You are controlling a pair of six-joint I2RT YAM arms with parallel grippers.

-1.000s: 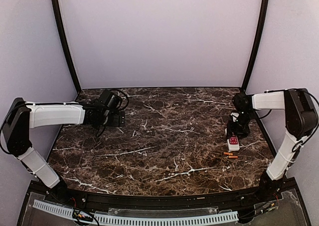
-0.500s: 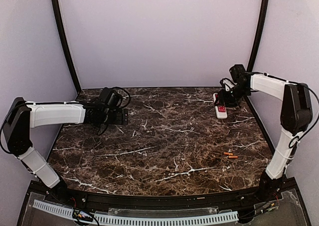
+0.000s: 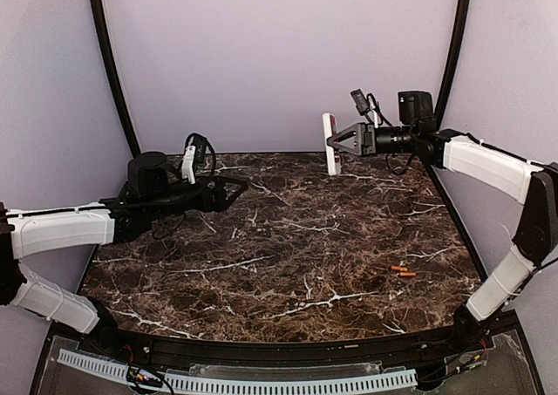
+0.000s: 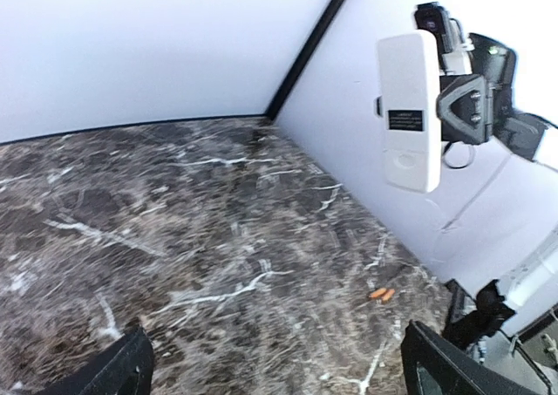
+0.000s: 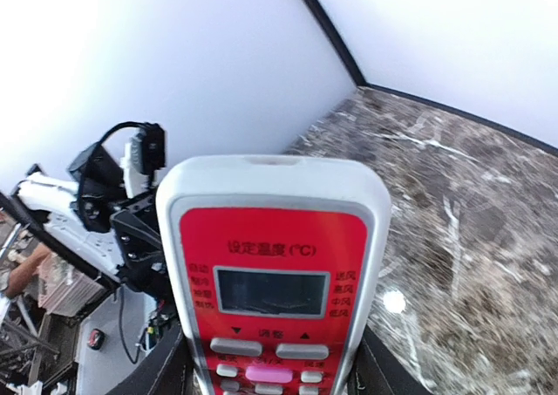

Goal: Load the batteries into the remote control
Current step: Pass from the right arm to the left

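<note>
My right gripper (image 3: pixel 336 144) is shut on the remote control (image 3: pixel 330 144) and holds it upright in the air over the back of the table. Its red front with the dark screen faces the right wrist camera (image 5: pixel 272 277). Its plain white back with a small dark label shows in the left wrist view (image 4: pixel 408 112). The two orange batteries (image 3: pixel 403 271) lie side by side on the marble near the right edge, also in the left wrist view (image 4: pixel 381 294). My left gripper (image 3: pixel 246 185) is open and empty, low over the back left of the table, pointing right.
The dark marble table (image 3: pixel 288 255) has white walls at the back and sides, with black corner posts (image 3: pixel 112 64). The right arm (image 3: pixel 488 168) stretches from the right side toward the middle back.
My right gripper has carried the remote from the right of the table up and leftward into the air, turning it upright. My left arm has swung down and its gripper now points right.
</note>
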